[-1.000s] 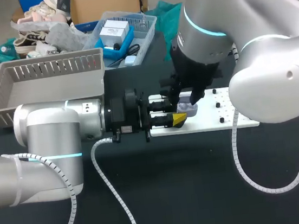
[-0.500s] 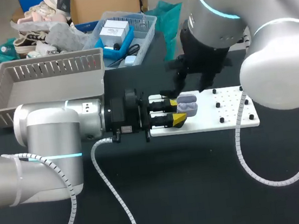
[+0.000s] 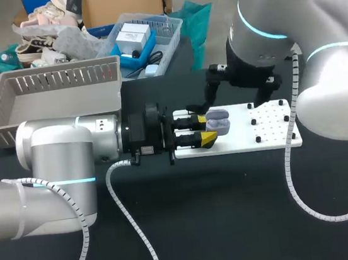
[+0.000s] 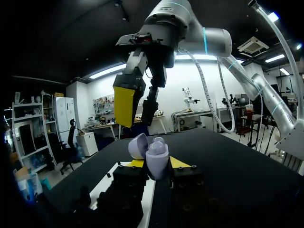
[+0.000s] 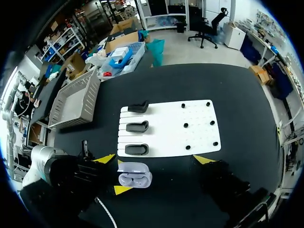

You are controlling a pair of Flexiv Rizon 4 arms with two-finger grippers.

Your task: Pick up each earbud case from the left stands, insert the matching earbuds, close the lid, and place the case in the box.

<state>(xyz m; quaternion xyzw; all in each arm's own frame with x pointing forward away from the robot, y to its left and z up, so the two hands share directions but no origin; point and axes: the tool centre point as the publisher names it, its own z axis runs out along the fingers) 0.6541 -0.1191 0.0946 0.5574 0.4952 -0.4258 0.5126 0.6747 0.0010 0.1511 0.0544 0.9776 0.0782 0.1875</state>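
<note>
A lilac earbud case [image 3: 218,123] with its lid up is held just over the near left end of the white board [image 3: 270,134]. My left gripper [image 3: 205,130] is shut on it from both sides. In the left wrist view the case [image 4: 156,154] sits between the yellow tips, and my right gripper [image 4: 140,104] hangs above and beyond it. In the right wrist view the case [image 5: 134,174] lies near three empty black stands [image 5: 137,127]. My right gripper [image 3: 236,94] is open wide above the board, touching nothing.
A grey slatted basket [image 3: 55,94] stands at the back left. A clear bin [image 3: 171,29] holding small boxes sits at the far edge. Black pegs [image 3: 259,138] dot the right half of the white board. The dark tabletop [image 3: 236,224] stretches in front.
My right gripper has lifted off the case, drawn back to the right above the board, and spread its fingers wide. My left gripper and the case have stayed put.
</note>
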